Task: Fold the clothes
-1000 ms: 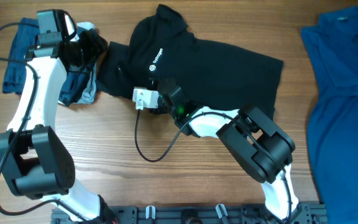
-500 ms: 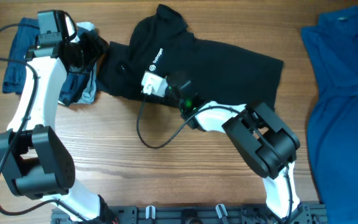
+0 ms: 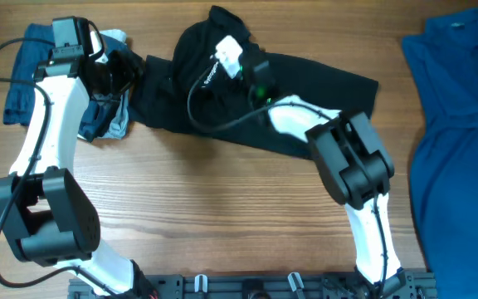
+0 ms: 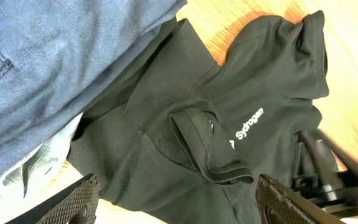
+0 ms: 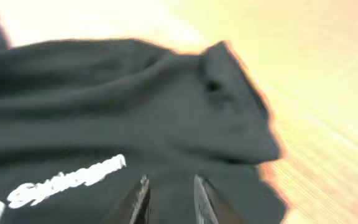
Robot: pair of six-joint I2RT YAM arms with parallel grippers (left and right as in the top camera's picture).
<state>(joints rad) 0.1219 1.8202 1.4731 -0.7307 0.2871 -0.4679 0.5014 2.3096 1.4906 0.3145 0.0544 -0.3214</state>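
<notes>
Wooden desk [image 3: 222, 216] fills the overhead view. Far R edge: bright blue shirt [image 3: 459, 124], spread flat, partly out of frame, well apart from the rest. Top centre: black T-shirt [image 3: 322, 91], lying crosswise, bunched at its L end, smoother twd the R. Its L edge touches the navy garments [image 3: 23, 75] stacked top L, w/ a pale garment [image 3: 119, 124] poking out beneath. L arm [image 3: 52, 116] reaches up the L side. L jaws hang where the navy stack meets the T-shirt, released and spread wide, gripping nothing; fingertips [image 4: 82, 196] sit at the wrist view's lower corners, fabric below. R arm [image 3: 347, 158] stretches from bottom R across the T-shirt to its bunched end. R jaws are low over the black fabric nr the white lettering [image 5: 67, 177], tips a narrow gap apart. That wrist view is blurred, so can't tell if they pinch cloth. Black cable [image 3: 193, 104] loops over the shirt. Small white round logo [image 4: 232, 143] sits beside the lettering.
</notes>
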